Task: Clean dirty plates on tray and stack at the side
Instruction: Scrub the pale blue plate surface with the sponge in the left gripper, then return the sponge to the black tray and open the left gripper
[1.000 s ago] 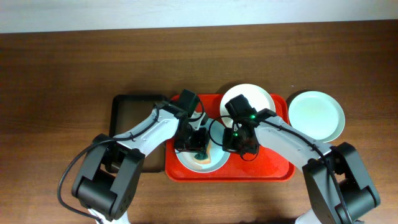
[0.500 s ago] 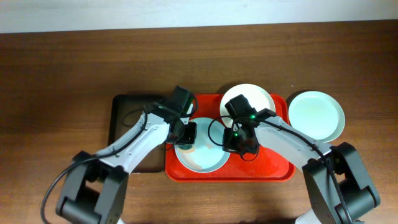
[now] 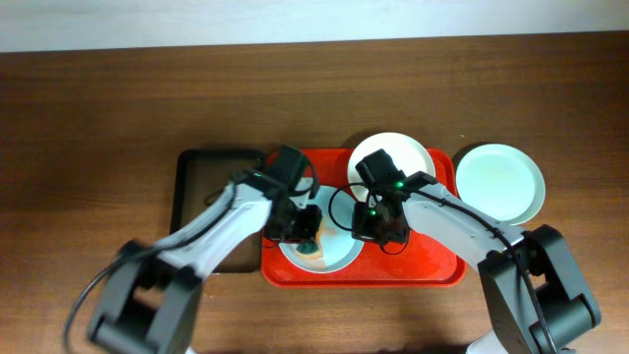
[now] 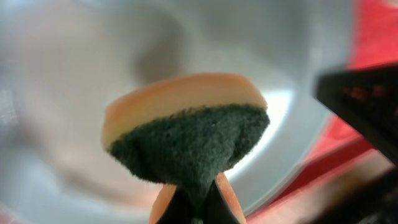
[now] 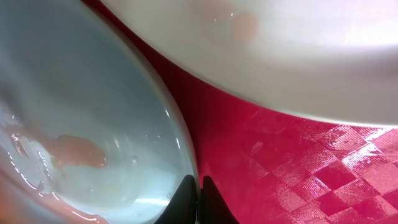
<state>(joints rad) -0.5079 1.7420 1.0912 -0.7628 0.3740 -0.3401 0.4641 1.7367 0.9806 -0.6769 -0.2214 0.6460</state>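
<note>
Dark wood counter (image 3: 98, 98), seen from overhead; red tray (image 3: 432, 270) sits at its centre, near the front edge.

- Pale blue plate (image 3: 339, 258) lies on the left half of the tray. This is the one being worked. The right wrist view shows a wet film and a pink smear (image 5: 78, 152) on its floor, so it is not clean yet.
- Sponge (image 4: 186, 137), yellow with a green scouring face, is pinched in the left gripper (image 3: 307, 236), jaws closed tight on it. It hangs just over the plate's bowl with the green side toward the camera. I judge it is held this way so the arm can scrub.
- Right gripper (image 5: 194, 193) is closed at the plate's right rim. It appears to nip the rim itself, though the close view is too tight to be sure. Likely reason: to pin the plate so it does not slide under the scrubbing.
- White plate (image 3: 408, 157) waits on the tray's back right corner, close beside the blue one. It bears a faint reddish spot (image 5: 242, 25), so it probably needs cleaning too.
- Mint green plate (image 3: 499, 182) rests off the tray on the counter to the right. It looks clean and presumably starts the stack.
- Brown tray (image 3: 211, 187) sits against the red tray's left side, partly under the left arm.
</note>
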